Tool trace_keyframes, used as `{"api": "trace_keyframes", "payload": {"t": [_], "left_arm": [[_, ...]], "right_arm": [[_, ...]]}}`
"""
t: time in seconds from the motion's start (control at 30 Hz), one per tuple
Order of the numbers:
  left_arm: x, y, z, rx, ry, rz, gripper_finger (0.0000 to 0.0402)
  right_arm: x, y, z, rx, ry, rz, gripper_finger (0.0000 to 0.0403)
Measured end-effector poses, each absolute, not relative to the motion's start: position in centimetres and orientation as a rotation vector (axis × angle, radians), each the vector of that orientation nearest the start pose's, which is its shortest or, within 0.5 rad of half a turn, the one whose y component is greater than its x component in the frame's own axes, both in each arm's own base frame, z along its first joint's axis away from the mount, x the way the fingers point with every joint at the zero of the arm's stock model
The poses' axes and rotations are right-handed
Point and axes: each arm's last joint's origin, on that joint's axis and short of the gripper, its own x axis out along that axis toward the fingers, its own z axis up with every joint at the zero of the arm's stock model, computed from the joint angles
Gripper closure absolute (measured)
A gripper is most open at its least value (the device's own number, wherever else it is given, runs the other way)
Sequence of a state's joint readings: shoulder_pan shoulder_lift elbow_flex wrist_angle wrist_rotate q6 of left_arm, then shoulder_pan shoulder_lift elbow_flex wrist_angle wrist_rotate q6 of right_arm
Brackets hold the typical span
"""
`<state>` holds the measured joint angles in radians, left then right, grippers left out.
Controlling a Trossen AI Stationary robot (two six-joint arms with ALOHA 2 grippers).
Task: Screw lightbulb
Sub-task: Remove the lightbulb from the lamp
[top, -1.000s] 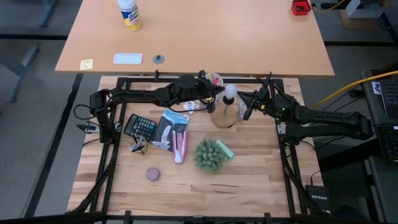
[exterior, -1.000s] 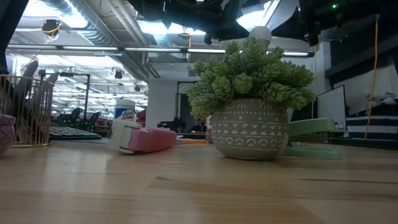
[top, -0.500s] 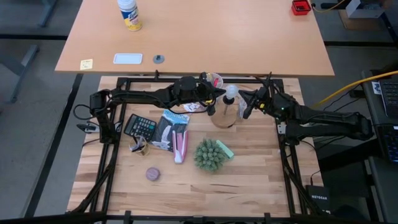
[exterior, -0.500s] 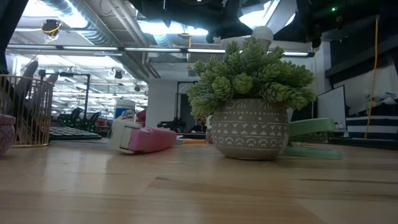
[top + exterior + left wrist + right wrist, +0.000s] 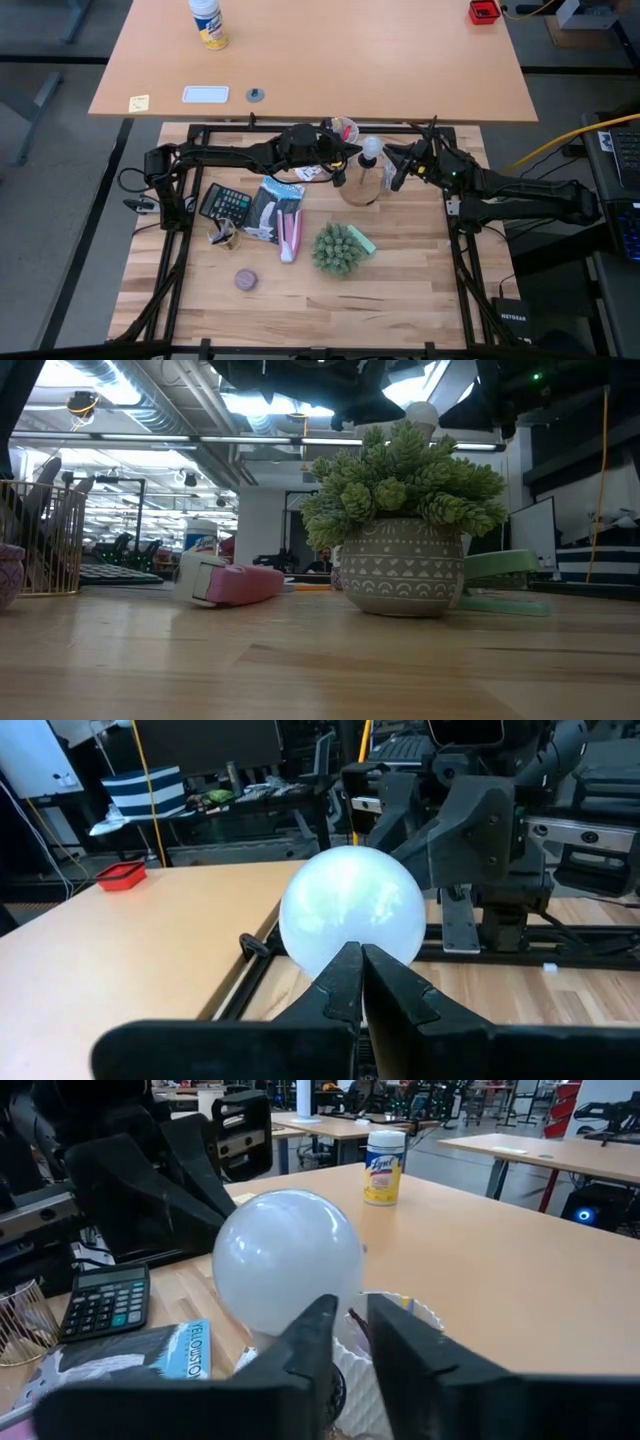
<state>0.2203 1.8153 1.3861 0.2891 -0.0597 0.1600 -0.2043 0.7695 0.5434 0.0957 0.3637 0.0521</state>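
The small white frosted pear-shaped lightbulb (image 5: 372, 149) was seen standing upright over the round wooden disc with black socket (image 5: 362, 186), near the back edge of the pale wooden bench (image 5: 400, 290), between the two arms. In the low view its white dome (image 5: 420, 412) showed just above the green artificial succulent in a patterned grey pot (image 5: 402, 520).

The left tool (image 5: 360, 982) was clenched, its two dark fingers pressed together just under the globe (image 5: 352, 916); whether they pinched the neck or only rested against it could not be told. The right tool (image 5: 345, 1330) was seen with a narrow gap between its fingers, close beneath the globe (image 5: 288, 1260); a grip on the bulb could not be confirmed, and it was judged to be loosening for a fresh hold.

Step in hand, judged: turning the bulb into the socket by short twists with regrasps. For a good result the bulb axis should be kept vertical over the socket, one tool should steady the bulb while the other lets go, and light downward pressure should be held so the thread is not crossed. The white ruffled paper cup (image 5: 385, 1370) beside the disc should be avoided.
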Motion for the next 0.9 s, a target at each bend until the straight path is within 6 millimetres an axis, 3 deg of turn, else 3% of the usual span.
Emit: {"api": "trace_keyframes", "payload": {"t": [0.2,0.4,0.63,0.9], "left_arm": [[41.6,9.6,29.8,0.147,0.165,0.275,0.0396],[41.7,9.5,29.3,0.147,0.198,0.270,0.0396],[41.7,9.5,29.3,0.148,0.194,0.271,0.0396],[41.7,9.6,29.4,0.149,0.191,0.272,0.0396]], "right_arm": [[17.1,-4.5,27.3,0.059,0.163,-0.533,0.0265],[17.1,-4.3,26.9,0.090,0.202,-0.489,0.0216],[17.3,-4.4,26.6,0.087,0.220,-0.507,0.0192],[19.0,-4.8,26.0,0.032,0.226,-0.510,0.0189]]}}
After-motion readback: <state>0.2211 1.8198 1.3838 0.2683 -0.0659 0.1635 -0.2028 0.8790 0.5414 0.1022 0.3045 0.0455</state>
